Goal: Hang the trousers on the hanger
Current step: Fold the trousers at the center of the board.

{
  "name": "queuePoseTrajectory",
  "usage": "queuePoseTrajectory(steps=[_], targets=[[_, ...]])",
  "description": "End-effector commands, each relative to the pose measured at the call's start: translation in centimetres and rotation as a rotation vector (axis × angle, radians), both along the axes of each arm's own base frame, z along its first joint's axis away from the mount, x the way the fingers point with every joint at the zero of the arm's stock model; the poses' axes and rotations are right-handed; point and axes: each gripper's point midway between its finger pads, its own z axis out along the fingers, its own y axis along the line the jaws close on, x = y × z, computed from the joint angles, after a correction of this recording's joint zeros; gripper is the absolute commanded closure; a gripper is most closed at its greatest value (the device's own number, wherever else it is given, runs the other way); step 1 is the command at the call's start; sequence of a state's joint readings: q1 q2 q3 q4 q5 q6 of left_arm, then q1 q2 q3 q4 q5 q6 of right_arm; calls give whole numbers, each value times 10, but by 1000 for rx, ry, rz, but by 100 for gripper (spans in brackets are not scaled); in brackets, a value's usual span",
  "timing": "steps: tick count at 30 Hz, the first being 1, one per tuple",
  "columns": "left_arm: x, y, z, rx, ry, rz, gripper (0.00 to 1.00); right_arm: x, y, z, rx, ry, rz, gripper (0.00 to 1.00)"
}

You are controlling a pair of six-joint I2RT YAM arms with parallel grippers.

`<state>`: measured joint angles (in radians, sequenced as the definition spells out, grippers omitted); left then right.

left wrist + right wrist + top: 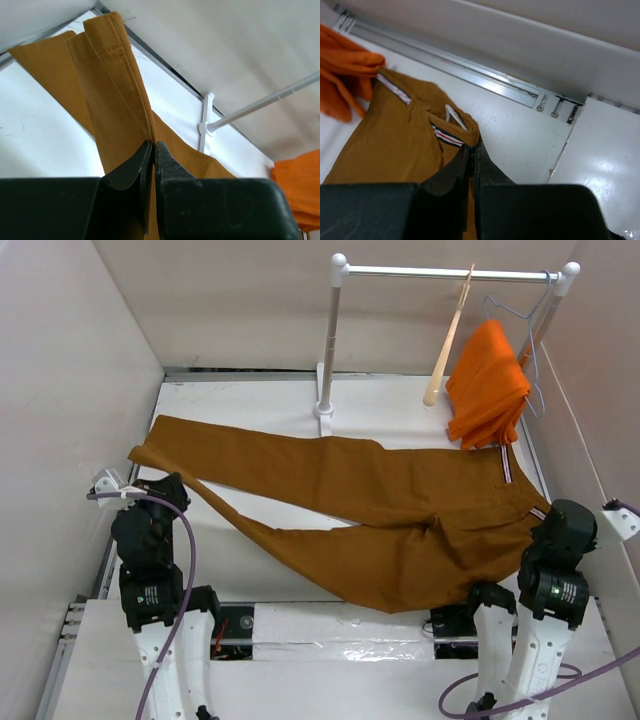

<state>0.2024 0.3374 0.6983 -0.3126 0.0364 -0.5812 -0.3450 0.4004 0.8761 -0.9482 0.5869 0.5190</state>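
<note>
The trousers (380, 510) are spread out, partly held up, over the white table (260, 400). Their legs run to the left edge and their waist is held at the right edge. The left gripper (152, 145) is clenched on a fold of cloth just below the stitched leg hem (120, 65). The right gripper (471, 147) is clamped on the corner of the striped waistband (447, 137).

With both ends pinched, the step in hand looks like spreading the trousers flat. It would go best with both arms moving together and the cloth held lightly taut, so that neither thin pinch slips and no slack drags on the table. The carry later heads for the far right corner, where the hanger (448, 345) hangs from the rail (450, 273). The orange garment (490, 380) and the wire hanger (535, 350) hang just beside it and are the likeliest snags.

Only the overhead view shows the whole garment, the hanger and the way between them. There, however, the arms hide the fingertips. The wrist views settle the grips. The left one shows jaws pressed on doubled fabric, and the right one shows jaws biting the trim beside a pale loop. The hanger appears nearly edge-on, so whether it has a lower bar cannot be told.
</note>
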Motion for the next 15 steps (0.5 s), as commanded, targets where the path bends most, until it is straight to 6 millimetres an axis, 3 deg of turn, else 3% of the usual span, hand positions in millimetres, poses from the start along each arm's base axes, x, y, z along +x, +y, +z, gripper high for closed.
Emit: queuePoseTrajectory(steps=[1, 4, 11, 15], targets=[[1, 16, 18, 12, -58, 89, 100, 32, 5, 16, -54, -48, 139, 100], [6, 26, 11, -15, -22, 147, 100, 53, -4, 18, -65, -25, 139, 100], [11, 55, 10, -89, 16, 327, 100, 138, -34, 34, -39, 37, 140, 100], [23, 74, -10, -119, 130, 442, 100, 188, -44, 43, -12, 99, 151, 100]])
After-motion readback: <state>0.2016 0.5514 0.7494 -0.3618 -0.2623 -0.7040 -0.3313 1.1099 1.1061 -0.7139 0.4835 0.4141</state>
